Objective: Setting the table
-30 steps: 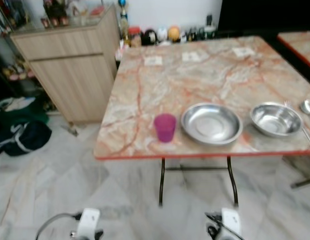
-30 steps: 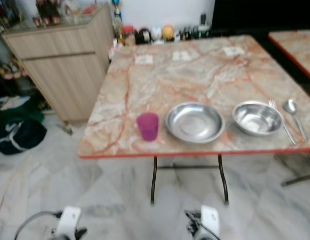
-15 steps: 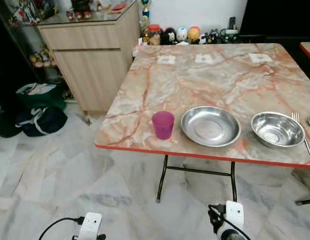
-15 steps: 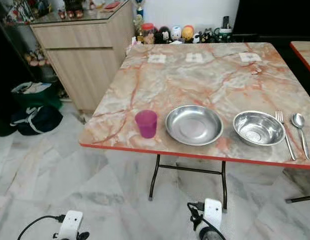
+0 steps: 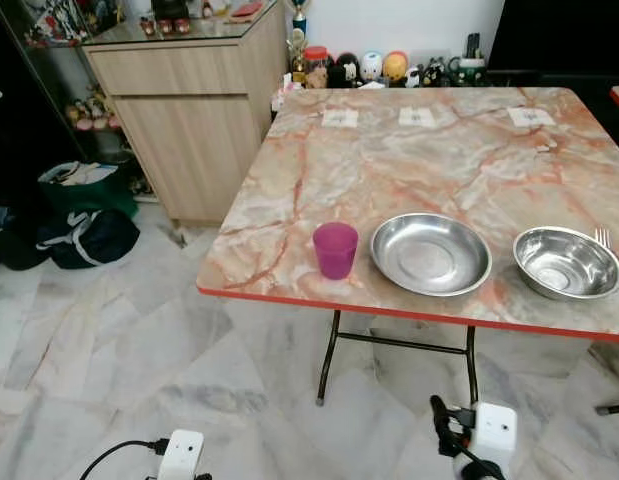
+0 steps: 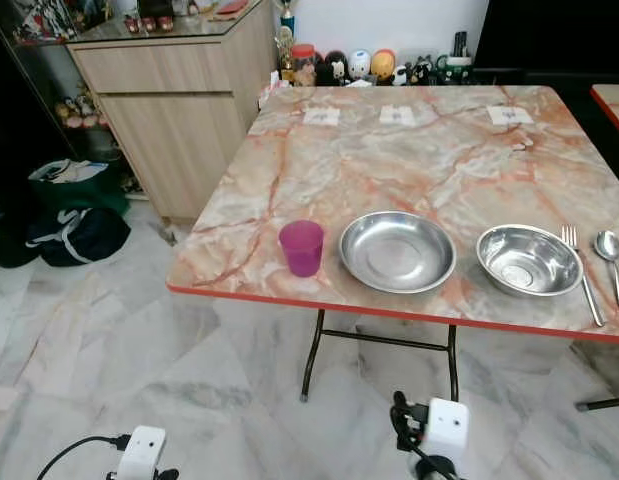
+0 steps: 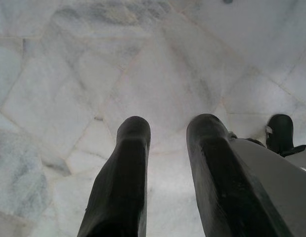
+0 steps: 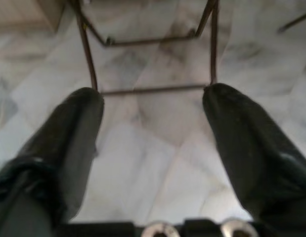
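Observation:
A marble table with a red edge [image 5: 409, 315] stands before me. Along its near side, from left to right, are a purple cup [image 5: 335, 249], a shallow steel plate [image 5: 430, 253], a steel bowl [image 5: 567, 263], a fork [image 6: 581, 270] and a spoon [image 6: 611, 255]. Both arms hang low in front of the table, the left wrist [image 5: 181, 455] and the right wrist [image 5: 484, 435] over the floor. My left gripper [image 7: 170, 123] points at the floor tiles, open and holding nothing. My right gripper [image 8: 155, 98] is wide open and faces the table's legs.
A wooden cabinet [image 5: 194, 110] stands left of the table, with dark bags [image 5: 79, 215] on the floor beside it. Small figurines and bottles [image 5: 379, 68] line the table's far edge, with paper cards [image 5: 417, 117] in front. Black metal legs [image 5: 329, 355] hold the table. A second table's corner [image 6: 614, 100] is at right.
The whole view has shifted and sharpened as the camera moved. The right wrist sits a little higher in the picture. The things on the table keep their places.

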